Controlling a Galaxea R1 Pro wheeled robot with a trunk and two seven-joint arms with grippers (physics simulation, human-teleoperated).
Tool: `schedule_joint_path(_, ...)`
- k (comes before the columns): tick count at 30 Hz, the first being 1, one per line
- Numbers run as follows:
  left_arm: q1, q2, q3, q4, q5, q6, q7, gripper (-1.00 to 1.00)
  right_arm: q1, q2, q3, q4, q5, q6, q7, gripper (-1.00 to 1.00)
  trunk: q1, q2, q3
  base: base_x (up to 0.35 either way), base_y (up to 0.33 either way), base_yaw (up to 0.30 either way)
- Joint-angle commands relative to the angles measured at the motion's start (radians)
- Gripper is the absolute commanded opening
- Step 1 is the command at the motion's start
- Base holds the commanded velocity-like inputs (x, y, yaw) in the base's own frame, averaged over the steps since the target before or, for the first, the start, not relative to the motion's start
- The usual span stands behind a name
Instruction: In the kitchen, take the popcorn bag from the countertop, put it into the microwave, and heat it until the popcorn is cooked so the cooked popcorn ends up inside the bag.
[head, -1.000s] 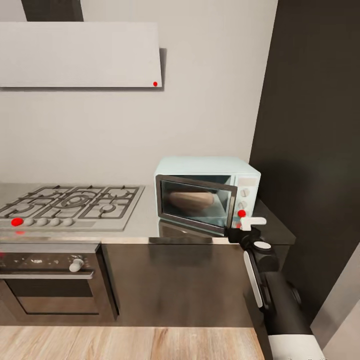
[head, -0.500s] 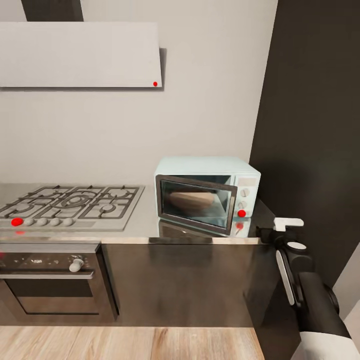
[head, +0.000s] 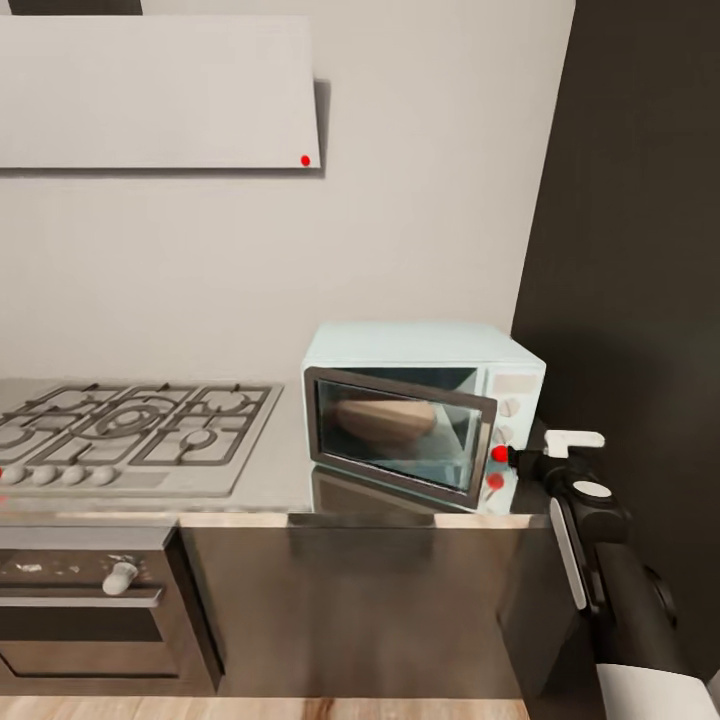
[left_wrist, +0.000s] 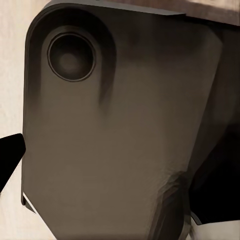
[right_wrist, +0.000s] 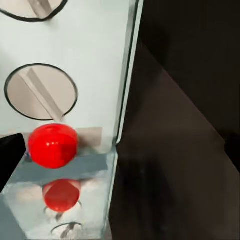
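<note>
The counter carried the stove and the microwave, whose door was seen slightly ajar. Behind its glass the popcorn bag lay inside, so loading was judged done; shutting the door and heating were judged left. The right tool was held just beside the red dot; whether it was open could not be told.

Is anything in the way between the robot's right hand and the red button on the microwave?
Nothing visible is. The right gripper sits just beside the red dot on the microwave, at its lower right front corner, with only a small bare gap between them.
</note>
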Motion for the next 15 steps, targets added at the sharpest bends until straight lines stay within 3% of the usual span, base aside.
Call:
schedule_joint_path(1, 0.0, 0.0, 0.003, -0.001, 0.007, -0.002, -0.001, 1.0, -0.001, -0.001, 0.001, -0.001, 0.007, 0.006, 0.009, 1.0, 0.001, 0.0, -0.001, 0.32, 0.0, 0.0)
schedule_joint_path(9, 0.0, 0.0, 0.003, -0.001, 0.007, -0.002, -0.001, 1.0, -0.001, -0.006, -0.003, 0.0, 0.009, 0.006, 0.209, 1.0, 0.001, 0.0, -0.001, 0.279, 0.0, 0.0)
schedule_joint_path(10, 0.0, 0.0, 0.003, -0.001, 0.007, -0.002, -0.001, 1.0, -0.001, -0.006, -0.003, 0.0, 0.009, 0.006, 0.22, 1.0, 0.001, 0.0, -0.001, 0.102, 0.0, 0.0)
schedule_joint_path(11, 0.0, -0.002, 0.009, -0.007, 0.013, -0.002, 0.003, 1.0, 0.044, 0.0, -0.029, -0.062, 0.017, 0.014, 0.217, 1.0, 0.0, 0.0, -0.001, 0.0, 0.0, 0.0)
schedule_joint_path(15, 0.0, -0.002, 0.009, -0.007, 0.013, -0.002, 0.002, 1.0, 0.042, 0.002, -0.024, -0.069, 0.047, 0.015, 0.215, 1.0, 0.0, 0.0, -0.001, 0.0, 0.0, 0.0)
